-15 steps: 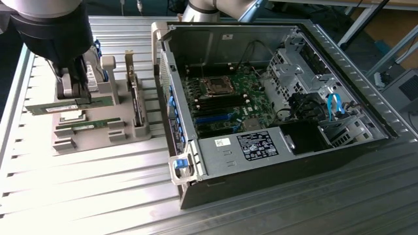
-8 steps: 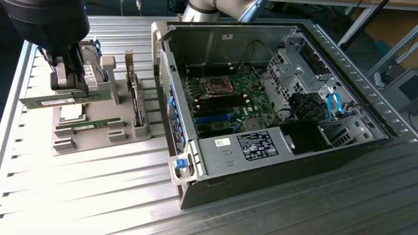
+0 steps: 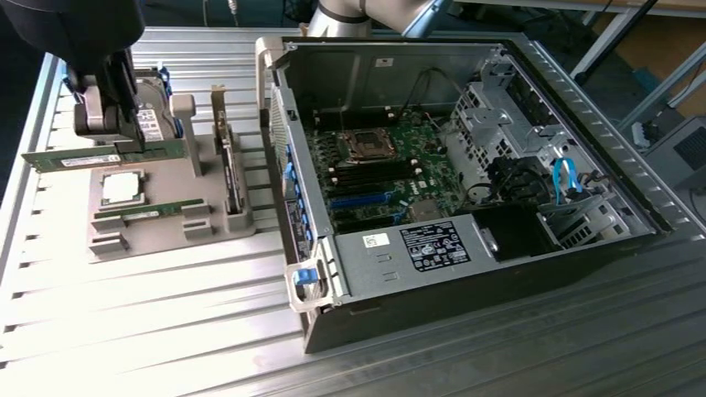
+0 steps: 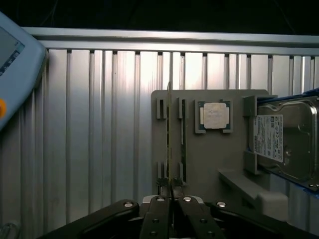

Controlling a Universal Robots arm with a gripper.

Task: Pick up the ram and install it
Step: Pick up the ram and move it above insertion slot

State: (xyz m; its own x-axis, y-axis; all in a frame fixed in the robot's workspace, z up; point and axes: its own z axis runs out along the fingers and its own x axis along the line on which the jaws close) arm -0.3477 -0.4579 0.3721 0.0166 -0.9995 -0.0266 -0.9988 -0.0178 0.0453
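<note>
- Gripper (image 3: pixel 119 145) (image 4: pixel 171 203): at the exterior view's left, over the far end of the parts tray. Jaws pressed onto the two faces of the ram, pinching it near its middle.
- Ram (image 3: pixel 66 160) (image 4: pixel 169 139): long green stick, level, held on its long edge. In the exterior view it lies across the tray's far edge, with one end past the tray's side. The wrist view shows it edge-on as a thin line over the outermost slot. Whether it is clear of that slot cannot be told.
- Tray (image 3: pixel 165 231) (image 4: pixel 209 164): grey moulded holder lying flat on the table, just beside the computer case.
- Processor chip (image 3: pixel 119 187) (image 4: pixel 215 115): square and silver, flat in its recess on the tray, near the held ram.
- Second memory stick (image 3: pixel 149 212): green, seated in a tray slot on the near side of the processor chip.
- Expansion card (image 3: pixel 227 169): dark, standing on edge in the tray, on the side toward the case.
- Hard drive (image 4: pixel 289 142): silver with a white label, resting against the tray's edge.
- Computer case (image 3: pixel 464 289): black tower lying on its side, with the side panel off.
- Motherboard (image 3: pixel 381 186): green, inside the case, with dark memory slots beside the processor socket (image 3: pixel 369 147).
- Table (image 3: pixel 165 331) (image 4: pixel 99 124): ribbed aluminium surface.
</note>
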